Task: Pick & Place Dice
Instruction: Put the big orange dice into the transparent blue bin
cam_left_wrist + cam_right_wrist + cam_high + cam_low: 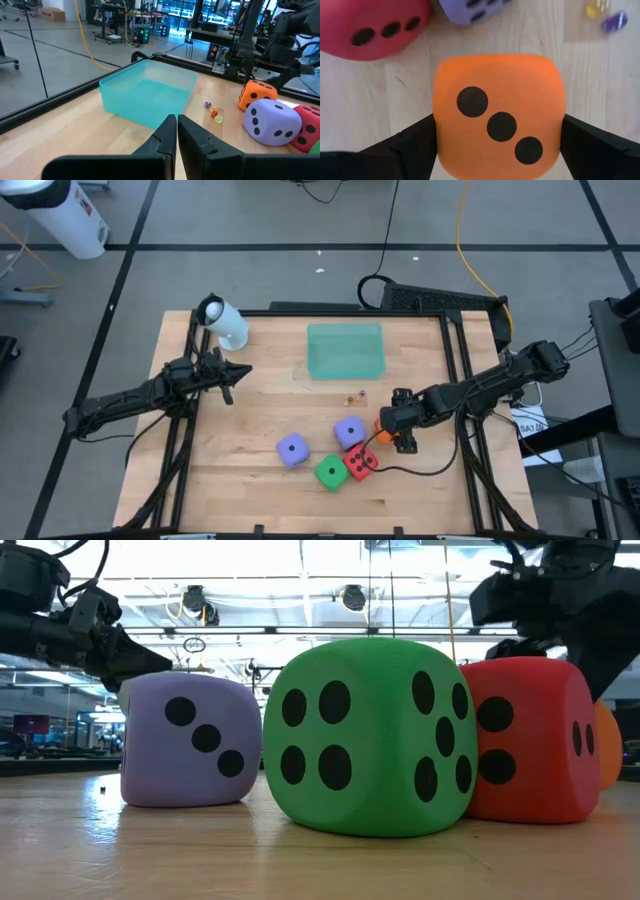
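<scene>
Tabletop: red die (361, 463) and purple die (348, 430) crowd orange die (500, 115).

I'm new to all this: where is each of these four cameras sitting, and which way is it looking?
High: above the table, looking straight down; both arms show.
Low: at tabletop height, facing the green die; arms enter from above.
Left wrist: on the left arm, facing the tray; its shut fingers show.
Right wrist: on the right arm, looking down at the orange die between its fingers.
Shared: both wrist views show the orange die.
</scene>
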